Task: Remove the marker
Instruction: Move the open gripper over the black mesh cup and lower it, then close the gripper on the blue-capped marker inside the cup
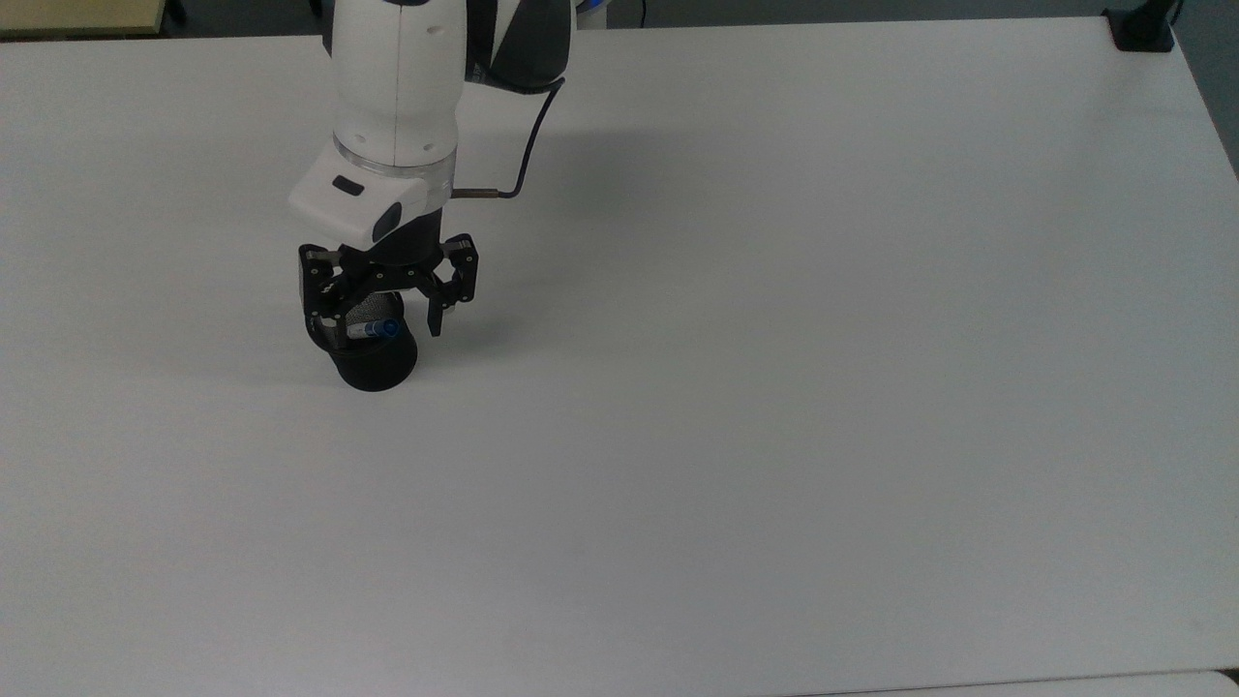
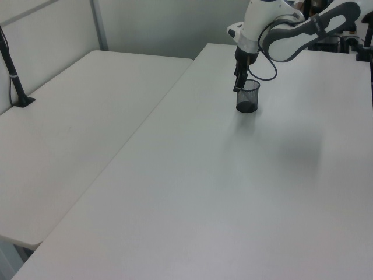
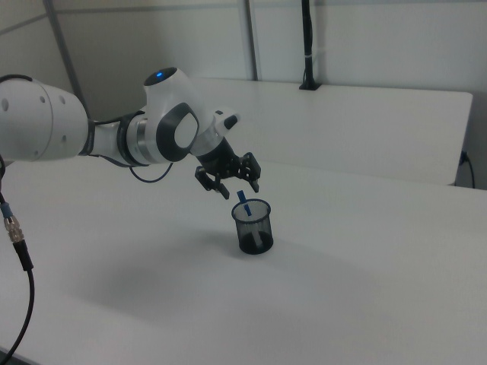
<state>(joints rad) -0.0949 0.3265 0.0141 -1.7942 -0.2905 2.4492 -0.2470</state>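
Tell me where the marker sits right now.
The marker stands inside the black mesh cup at the top view's left, blue cap at the rim, just below the open pincer.

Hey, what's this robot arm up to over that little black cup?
The arm is going after a marker that stands leaning inside a black mesh cup on a white table. Its blue cap pokes up above the cup's rim. The gripper hangs just above the cup with its two fingers spread open, close to the marker's top. It has not gripped the marker yet, and the marker sits in the cup, so the removal hasn't happened.
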